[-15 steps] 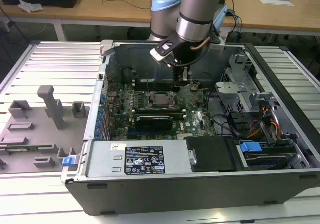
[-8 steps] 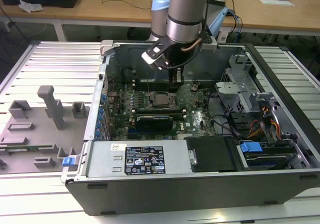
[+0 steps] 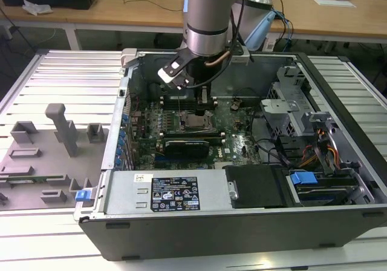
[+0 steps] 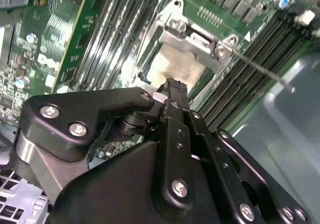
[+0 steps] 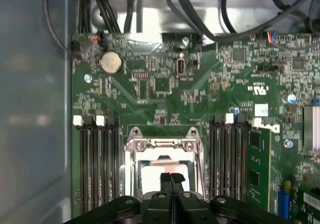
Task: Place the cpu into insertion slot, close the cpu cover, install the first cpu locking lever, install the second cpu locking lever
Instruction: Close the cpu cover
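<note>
Slatted metal bench [image 3: 60, 62]; grey fixture tray [image 3: 30, 162] at the exterior view's left, open PC case [image 3: 242, 222] centre. gripper [image 5: 171, 178] hangs over the socket, fingers pressed together, nothing between them. cpu [image 5: 149, 176] lies flat in the socket under the tips, cpu cover [image 5: 162, 145] frame beside it. Chip looks light, rigid, fragile: I'd grip the edges only

Exterior view: bright, even overhead light. The ribbed bench [image 3: 60, 71] shows a pale sheen; the case interior [image 3: 181, 132] under the gripper [image 3: 205, 101] lies in shade. First wrist view: strong glare on the metal wall [image 5: 165, 19] beyond the gripper; the side panel [image 5: 30, 109] beside it looks hazy. Second wrist view: the gripper body is dark, with highlights on its screws [image 4: 179, 187]; the board [image 4: 65, 59] behind it is soft.
</note>
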### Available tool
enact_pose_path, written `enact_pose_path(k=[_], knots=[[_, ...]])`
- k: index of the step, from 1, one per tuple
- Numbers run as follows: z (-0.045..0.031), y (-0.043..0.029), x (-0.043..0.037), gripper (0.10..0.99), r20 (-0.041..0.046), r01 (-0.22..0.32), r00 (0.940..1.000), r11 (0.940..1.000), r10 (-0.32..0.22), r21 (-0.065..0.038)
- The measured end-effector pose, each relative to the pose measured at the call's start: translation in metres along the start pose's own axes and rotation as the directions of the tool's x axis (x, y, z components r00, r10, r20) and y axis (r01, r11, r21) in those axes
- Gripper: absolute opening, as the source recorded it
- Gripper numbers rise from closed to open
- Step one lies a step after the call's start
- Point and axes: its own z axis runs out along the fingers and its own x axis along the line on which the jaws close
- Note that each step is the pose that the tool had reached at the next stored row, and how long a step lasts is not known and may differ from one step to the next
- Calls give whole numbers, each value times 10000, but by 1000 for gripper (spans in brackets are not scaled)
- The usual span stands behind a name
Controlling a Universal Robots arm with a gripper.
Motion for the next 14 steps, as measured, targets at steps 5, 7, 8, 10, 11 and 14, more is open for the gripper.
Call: enact_pose_path(k=[5, 7, 8, 10, 11, 14], knots=[[23, -71, -17, 106, 0, 2, 10000, 10000, -2, -50], [24, -71, -17, 106, 0, 5, 10000, 10000, -5, -50], [24, -71, -17, 106, 0, 7, 10000, 10000, -7, -50], [24, -71, -17, 106, -2, 106, 9999, 9999, -106, -49], [24, -72, -17, 106, -6, 292, 9996, 9996, -292, -48], [25, -72, -17, 106, -19, 1105, 9939, 9939, -1105, -43]])
